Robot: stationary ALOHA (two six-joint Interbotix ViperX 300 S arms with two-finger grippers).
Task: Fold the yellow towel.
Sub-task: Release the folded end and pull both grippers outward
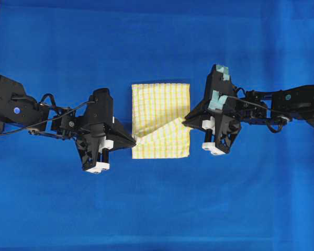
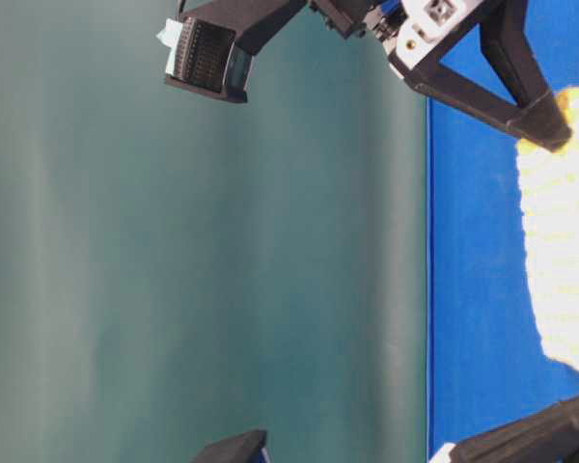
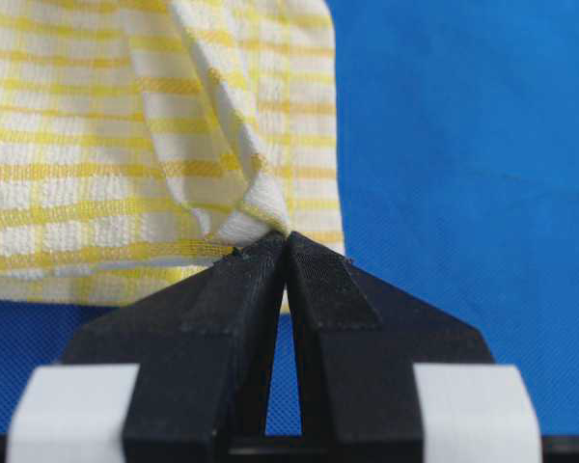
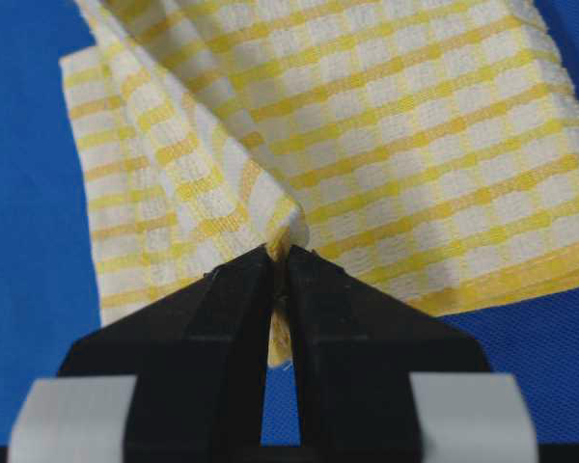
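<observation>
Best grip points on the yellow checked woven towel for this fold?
By its side edges, from left and right. The yellow checked woven towel lies flat and already doubled; left gripper and right gripper each pinch an edge where the cloth bunches into a peak.

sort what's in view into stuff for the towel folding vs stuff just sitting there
Part of the job:
- yellow towel, partly folded
- left pincer, shut on the towel's edge
- right pincer, shut on the opposite edge

Just there:
- blue table cover; no other loose objects visible
</observation>
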